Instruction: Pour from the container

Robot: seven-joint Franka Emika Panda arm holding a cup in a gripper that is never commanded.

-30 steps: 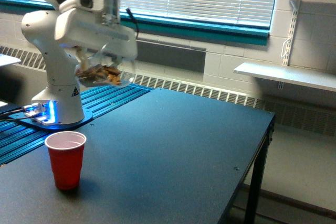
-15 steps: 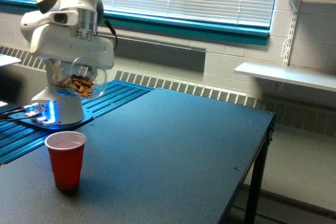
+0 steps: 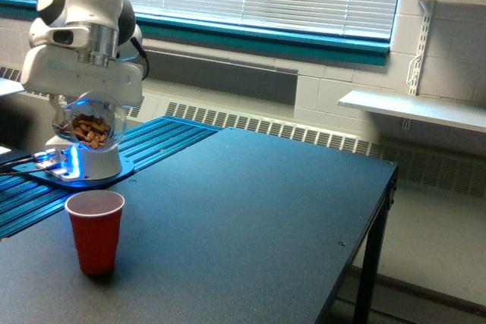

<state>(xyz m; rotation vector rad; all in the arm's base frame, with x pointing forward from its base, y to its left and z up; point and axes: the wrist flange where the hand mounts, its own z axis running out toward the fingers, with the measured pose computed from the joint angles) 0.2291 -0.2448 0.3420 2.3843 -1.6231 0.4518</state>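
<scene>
The clear round-bodied jar [image 3: 89,122] hangs in the air at the exterior view's left, with brown pieces lying inside it. It sits under the white hand of the arm, and my gripper [image 3: 85,101] is shut on it. The fingertips themselves are mostly hidden behind the jar and the hand. The jar is above and slightly behind the red plastic cup [image 3: 95,231], which stands upright on the dark table [image 3: 250,218] near its front left. The cup looks to have nothing in it.
The arm's white base [image 3: 87,161] stands on a blue-lit plate over a blue ribbed surface [image 3: 156,138] at the left. The table's right edge [image 3: 383,210] drops to the floor. A white shelf [image 3: 414,108] sticks out from the wall at the right.
The arm has swung the jar towards the exterior view's left and a little lower, from right of the cup to nearly over it. The cup has not moved.
</scene>
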